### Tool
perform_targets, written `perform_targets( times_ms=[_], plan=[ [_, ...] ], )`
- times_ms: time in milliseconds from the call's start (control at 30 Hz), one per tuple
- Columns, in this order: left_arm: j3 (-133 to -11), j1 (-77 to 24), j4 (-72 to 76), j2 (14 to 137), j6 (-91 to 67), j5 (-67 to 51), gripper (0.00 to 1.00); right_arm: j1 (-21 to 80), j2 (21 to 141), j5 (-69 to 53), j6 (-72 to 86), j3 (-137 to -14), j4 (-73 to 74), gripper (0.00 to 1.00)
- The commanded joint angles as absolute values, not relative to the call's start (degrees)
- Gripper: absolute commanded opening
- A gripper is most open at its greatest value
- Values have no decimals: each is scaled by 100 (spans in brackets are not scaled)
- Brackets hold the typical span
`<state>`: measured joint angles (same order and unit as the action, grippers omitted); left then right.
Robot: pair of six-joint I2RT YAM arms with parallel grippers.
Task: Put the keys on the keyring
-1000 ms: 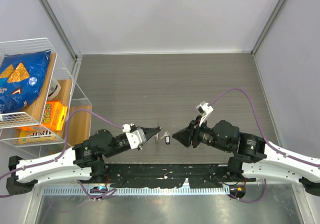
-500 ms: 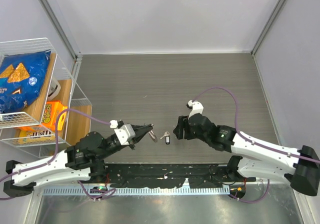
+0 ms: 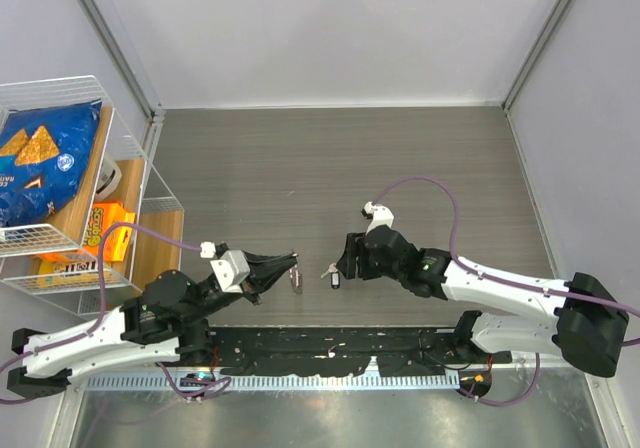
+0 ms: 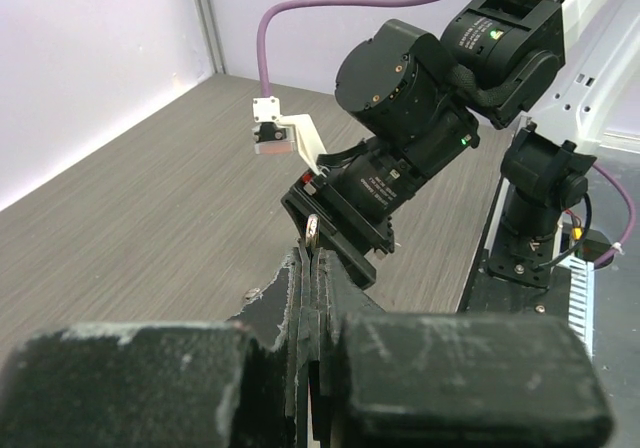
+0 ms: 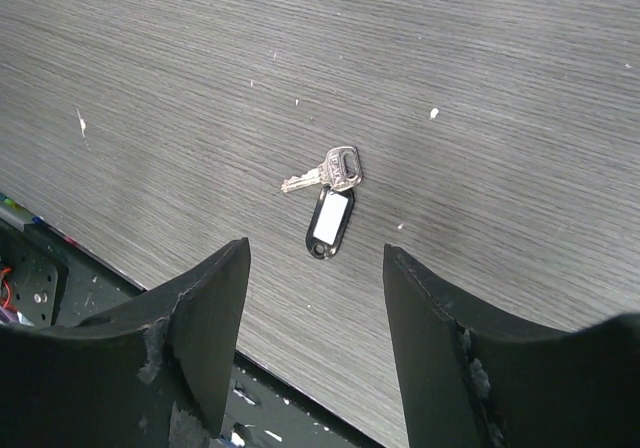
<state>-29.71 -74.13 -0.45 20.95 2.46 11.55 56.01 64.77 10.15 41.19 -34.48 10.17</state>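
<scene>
The right gripper (image 5: 315, 268), jaws released, could knock the flat silvery key with black tag (image 5: 330, 173) below it sideways when closing.

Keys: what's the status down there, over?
Left claw shut, small silvery piece pinched at its tip. Right claw open, hovering over a key with a black tag on the table. Nothing between claw and key.

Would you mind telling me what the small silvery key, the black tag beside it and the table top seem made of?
The small silvery key looks like bright metal: it glints. The black oblong tag seems plastic, a glossy frame around a white insert. The grey table top appears wood-grain laminate, matt with fine streaks.
</scene>
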Motion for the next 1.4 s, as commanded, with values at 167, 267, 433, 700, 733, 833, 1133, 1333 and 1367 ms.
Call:
perform_targets(
  times_ms=[167,267,433,700,733,833,1133,1333,1367],
  plan=[
    [-2997,-7427,184,2021,88,967,0,5599,6583,1248,4561,-3507,510,59],
    [-3006,-7418,220,2039,88,958,0,5599,6732,1239,4676,-3454,334,57],
    [-2988,-7418,220,2013,88,967,0,5607,7031,1108,4746,-3498,150,54],
    [-2953,-7418,220,1934,114,993,0,5651,7532,1099,4808,-3621,62,50],
    [-2936,-7418,228,1934,114,1002,0,5660,7628,1107,4825,-3656,79,51],
    [-2918,-7418,229,1925,123,1011,0,5704,7839,1178,4851,-3735,105,50],
    [-2865,-7427,185,1793,150,1063,0,5722,8218,1204,4887,-3928,35,47],
    [-2813,-7418,158,1661,176,1081,0,5722,8428,1318,4825,-4131,167,43],
    [-2804,-7418,141,1644,184,1081,0,5722,8455,1310,4808,-4183,184,43]
  ],
)
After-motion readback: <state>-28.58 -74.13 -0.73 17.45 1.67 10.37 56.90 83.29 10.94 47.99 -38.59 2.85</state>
